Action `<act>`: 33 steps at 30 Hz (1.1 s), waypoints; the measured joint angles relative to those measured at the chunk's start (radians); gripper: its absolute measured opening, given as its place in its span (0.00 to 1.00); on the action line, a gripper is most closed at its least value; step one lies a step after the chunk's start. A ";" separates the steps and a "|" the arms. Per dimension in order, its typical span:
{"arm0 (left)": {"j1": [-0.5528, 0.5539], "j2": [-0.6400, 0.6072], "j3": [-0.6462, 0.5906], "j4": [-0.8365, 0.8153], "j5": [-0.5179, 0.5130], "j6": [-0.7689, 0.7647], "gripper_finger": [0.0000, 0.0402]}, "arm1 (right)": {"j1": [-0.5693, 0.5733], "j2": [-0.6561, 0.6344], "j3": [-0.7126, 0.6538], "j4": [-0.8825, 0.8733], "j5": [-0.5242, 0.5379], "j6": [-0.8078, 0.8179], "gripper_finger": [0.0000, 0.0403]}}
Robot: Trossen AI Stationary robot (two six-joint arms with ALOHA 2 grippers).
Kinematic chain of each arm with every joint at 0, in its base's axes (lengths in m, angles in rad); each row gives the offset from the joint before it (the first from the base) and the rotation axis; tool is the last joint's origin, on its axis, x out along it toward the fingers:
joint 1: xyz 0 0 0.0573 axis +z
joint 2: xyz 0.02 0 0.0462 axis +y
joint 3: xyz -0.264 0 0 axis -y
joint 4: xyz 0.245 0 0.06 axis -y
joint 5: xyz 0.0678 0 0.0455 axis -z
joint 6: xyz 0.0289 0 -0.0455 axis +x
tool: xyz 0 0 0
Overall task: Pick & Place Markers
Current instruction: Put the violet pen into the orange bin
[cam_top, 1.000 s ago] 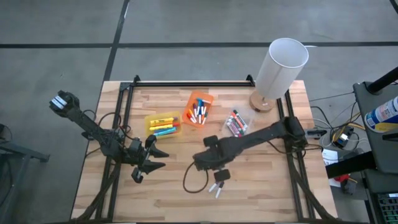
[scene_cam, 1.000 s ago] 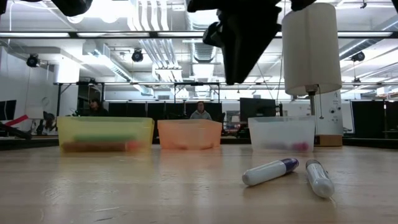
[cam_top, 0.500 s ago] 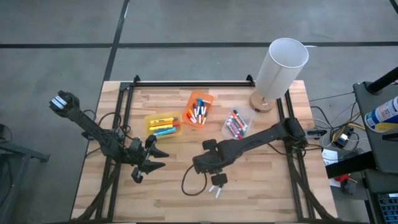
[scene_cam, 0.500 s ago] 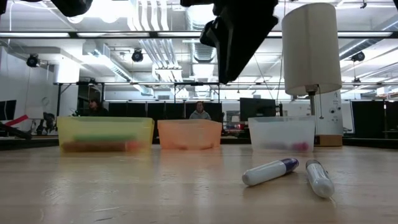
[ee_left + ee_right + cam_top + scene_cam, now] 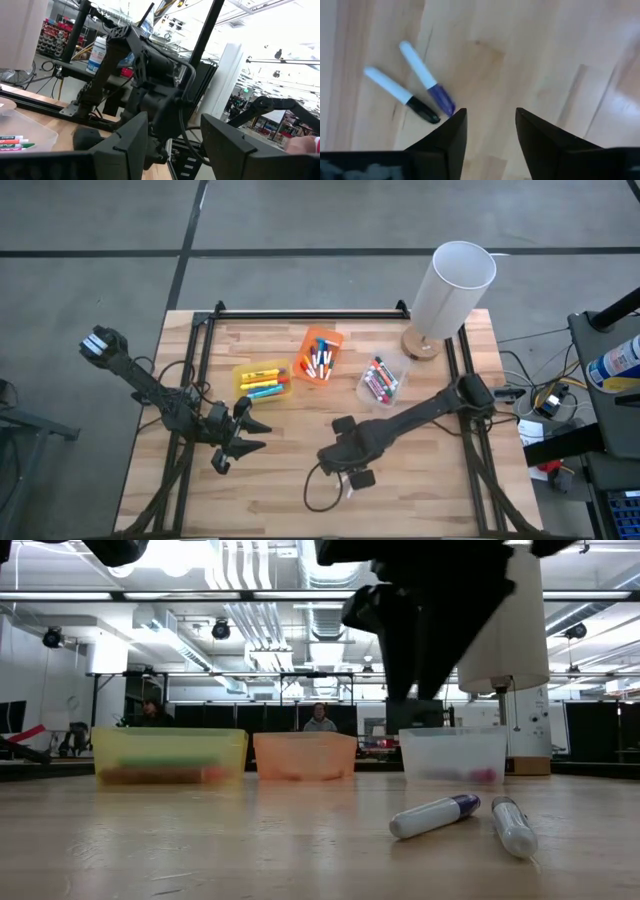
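Your right gripper (image 5: 487, 127) hangs with fingers parted and empty above two white-barrelled markers, one purple-capped (image 5: 426, 78), one black-capped (image 5: 401, 95), touching neither.

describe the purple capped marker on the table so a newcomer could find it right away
Start at the wooden table and go to its front part, well away from the three small plastic bins of sorted markers, below the right end effector. Two white-barrelled markers lie loose there, side by side. The white marker with the purple cap is the one you want; its neighbour, the white marker with the black cap, differs only in cap colour.
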 joint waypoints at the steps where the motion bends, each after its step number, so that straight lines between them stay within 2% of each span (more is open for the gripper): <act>1: 0.000 0.000 0.000 0.000 0.000 0.000 0.44 | 0.005 0.000 -0.008 0.001 0.000 0.002 0.42; 5: 0.000 0.000 0.000 0.000 0.000 -0.001 0.44 | 0.021 0.000 -0.045 0.019 -0.003 0.010 0.48; 9: 0.000 0.000 0.000 0.000 0.000 -0.001 0.44 | 0.042 0.000 -0.085 0.050 0.005 -0.024 0.49; 15: 0.000 0.000 0.000 0.000 0.000 -0.001 0.44 | 0.076 0.000 -0.150 0.225 -0.020 -0.055 0.45; 22: 0.000 0.000 0.000 0.000 0.000 -0.002 0.44 | 0.082 0.000 -0.203 0.351 -0.028 -0.056 0.42; 33: 0.000 0.000 -0.001 -0.010 0.000 0.008 0.44 | 0.082 0.038 -0.248 0.396 -0.078 -0.074 0.37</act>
